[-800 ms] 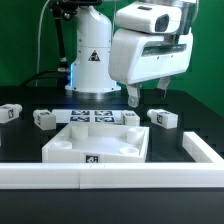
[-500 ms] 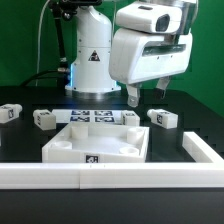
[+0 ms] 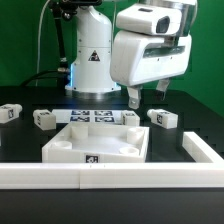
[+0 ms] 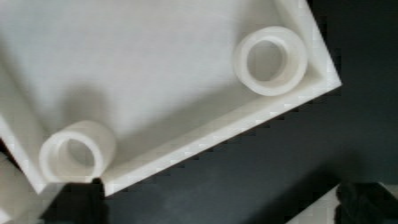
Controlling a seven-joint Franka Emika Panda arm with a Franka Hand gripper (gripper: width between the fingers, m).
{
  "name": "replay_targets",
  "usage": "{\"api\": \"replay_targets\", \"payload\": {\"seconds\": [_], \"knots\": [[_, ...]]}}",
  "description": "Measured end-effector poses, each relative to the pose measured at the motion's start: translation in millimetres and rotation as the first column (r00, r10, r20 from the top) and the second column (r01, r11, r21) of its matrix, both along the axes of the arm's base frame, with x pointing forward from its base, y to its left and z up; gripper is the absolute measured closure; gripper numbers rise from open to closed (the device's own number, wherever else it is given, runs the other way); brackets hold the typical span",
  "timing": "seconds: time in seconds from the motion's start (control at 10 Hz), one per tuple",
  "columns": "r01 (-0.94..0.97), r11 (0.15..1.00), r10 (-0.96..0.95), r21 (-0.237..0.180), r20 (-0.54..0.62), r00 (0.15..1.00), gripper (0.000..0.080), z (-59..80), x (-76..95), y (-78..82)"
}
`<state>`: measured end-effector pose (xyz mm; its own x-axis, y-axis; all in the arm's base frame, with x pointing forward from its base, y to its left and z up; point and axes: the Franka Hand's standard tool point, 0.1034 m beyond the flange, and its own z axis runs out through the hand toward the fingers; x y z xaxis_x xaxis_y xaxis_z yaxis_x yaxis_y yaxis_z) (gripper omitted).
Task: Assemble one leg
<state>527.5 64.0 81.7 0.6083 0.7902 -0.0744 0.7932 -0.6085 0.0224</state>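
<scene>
A white robot arm (image 3: 140,50) fills the upper centre of the exterior view. Its two dark fingers (image 3: 132,98) hang spread apart with nothing between them, so they are released and empty. They are above the worktop and touch no part.

Four small white oblong plastic blocks, each with a black-and-white square tag, lie on the black worktop (image 3: 25,140) in a loose row across the middle of the frame. The first leg (image 3: 8,113) is at the far left edge. The second leg (image 3: 43,119) is just right of it. The third leg (image 3: 130,117) lies right of centre, below the fingers and just behind the panel's far rim. The fourth leg (image 3: 162,118) lies further right, apart from the panel.

The large white square tray-like panel (image 3: 70,148) sits at lower centre. The flat white marker board (image 3: 95,114) lies behind it, at the foot of the robot's base. A low white wall (image 3: 120,176) runs along the bottom of the frame.

The wrist view shows two corners of the panel (image 4: 143,70), each with a round raised socket (image 4: 272,60). Both dark fingertips (image 4: 71,200) are wide apart, with panel edge, bare worktop (image 4: 267,170) and part of another white piece between them.
</scene>
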Motion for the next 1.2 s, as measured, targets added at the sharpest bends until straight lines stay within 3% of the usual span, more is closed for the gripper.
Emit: {"api": "replay_targets", "payload": {"seconds": [0.3, 0.5, 0.9, 1.2], "knots": [[-0.176, 0.984, 0.176, 0.017, -0.007, 0.984, 0.015, -11.4, -15.9, -6.3], [-0.311, 0.95, 0.312, 0.027, -0.084, 0.946, 0.015, -14.1, -23.5, -24.8], [-0.324, 0.945, 0.326, 0.028, -0.069, 0.943, 0.015, -14.6, -21.8, -25.6], [-0.403, 0.914, 0.403, 0.048, 0.009, 0.915, 0.015, -34.9, -40.1, -39.1]]}}
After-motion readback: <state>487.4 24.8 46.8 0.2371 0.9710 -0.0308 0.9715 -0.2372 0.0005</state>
